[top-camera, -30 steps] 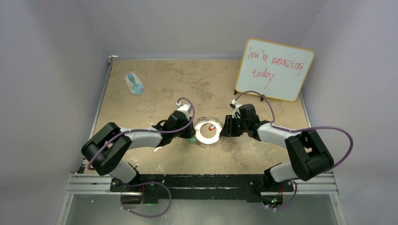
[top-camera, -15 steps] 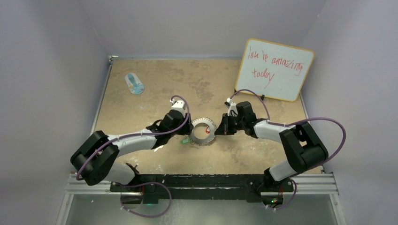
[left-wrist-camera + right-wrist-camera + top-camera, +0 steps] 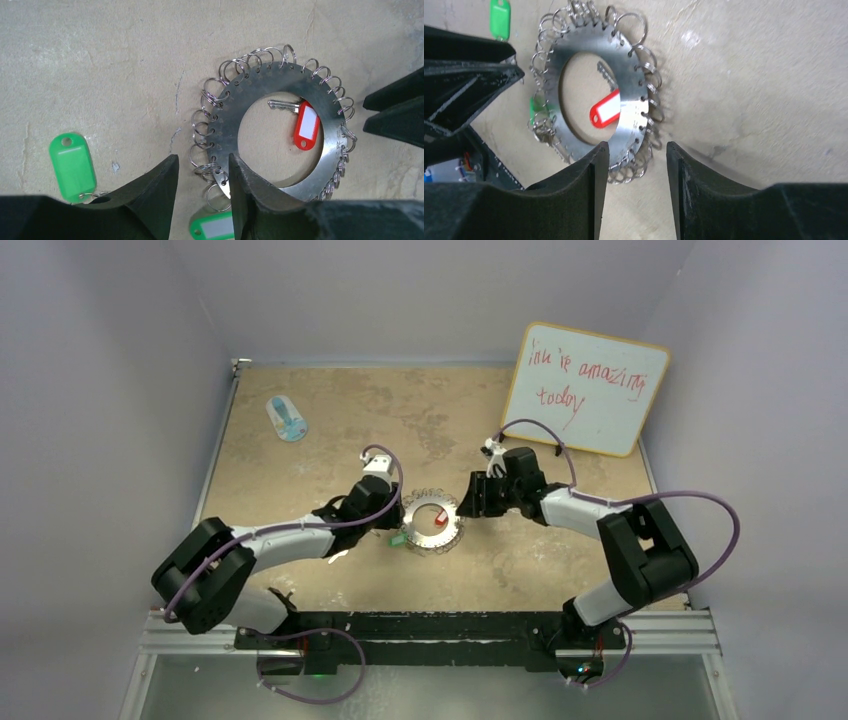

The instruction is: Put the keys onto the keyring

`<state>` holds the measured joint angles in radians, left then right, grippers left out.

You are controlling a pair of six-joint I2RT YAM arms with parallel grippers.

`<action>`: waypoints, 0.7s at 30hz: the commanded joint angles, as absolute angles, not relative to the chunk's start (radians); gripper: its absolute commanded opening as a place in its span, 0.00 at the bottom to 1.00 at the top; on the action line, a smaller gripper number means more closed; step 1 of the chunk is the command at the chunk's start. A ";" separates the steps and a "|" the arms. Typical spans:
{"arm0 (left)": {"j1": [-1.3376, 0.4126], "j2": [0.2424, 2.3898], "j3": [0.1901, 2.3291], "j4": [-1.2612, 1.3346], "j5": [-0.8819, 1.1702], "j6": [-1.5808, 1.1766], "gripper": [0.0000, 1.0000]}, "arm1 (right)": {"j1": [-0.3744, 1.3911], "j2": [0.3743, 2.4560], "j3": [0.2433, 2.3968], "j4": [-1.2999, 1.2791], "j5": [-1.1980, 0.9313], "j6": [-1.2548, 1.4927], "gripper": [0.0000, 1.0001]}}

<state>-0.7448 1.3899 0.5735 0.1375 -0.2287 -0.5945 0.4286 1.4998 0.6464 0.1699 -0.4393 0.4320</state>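
Here, keyring [image 3: 226, 125] flat, red-tagged key [image 3: 306, 125] in hole, tag toward released right hand [image 3: 637, 152], left hand [image 3: 202, 162] released.

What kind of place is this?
Probably a robot lab's test booth: a left arm and right arm bolted at a tan table edge, plain grey walls around, a handwritten whiteboard leaning behind.

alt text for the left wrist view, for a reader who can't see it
A flat silver keyring edged with wire loops lies on a beige table, a red-tagged key inside its hole. The left gripper stands open around loops at the ring's lower-left rim; one green tag lies far left, another shows at the bottom edge.
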 commanded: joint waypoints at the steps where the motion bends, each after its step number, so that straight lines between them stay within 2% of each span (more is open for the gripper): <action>1: -0.747 1.422 0.583 0.155 -0.204 -0.611 0.37 | 0.424 1.571 0.713 0.177 -0.414 0.388 0.49; 5: -0.747 1.461 0.589 0.177 -0.191 -0.609 0.29 | 0.429 1.615 0.704 0.205 -0.482 0.394 0.45; 9: -0.746 1.534 0.631 0.180 -0.186 -0.585 0.27 | 0.445 1.642 0.669 0.246 -0.581 0.386 0.37; 11: -0.746 1.572 0.671 0.156 -0.203 -0.566 0.25 | 0.459 1.638 0.647 0.258 -0.605 0.389 0.31; 14: -0.747 1.616 0.733 0.122 -0.221 -0.523 0.23 | 0.475 1.611 0.607 0.265 -0.619 0.400 0.17; 16: -0.746 1.630 0.771 0.094 -0.254 -0.499 0.22 | 0.484 1.588 0.580 0.262 -0.621 0.407 0.12; 19: -0.747 1.627 0.803 0.061 -0.304 -0.469 0.22 | 0.486 1.536 0.555 0.234 -0.583 0.407 0.13; 21: -0.746 1.617 0.811 0.049 -0.329 -0.453 0.24 | 0.485 1.494 0.552 0.216 -0.553 0.401 0.22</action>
<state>-0.7448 1.6257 0.7670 0.0940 -0.2558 -0.5121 0.4778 1.5661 0.5701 0.2623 -0.5785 0.4145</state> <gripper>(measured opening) 0.226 0.155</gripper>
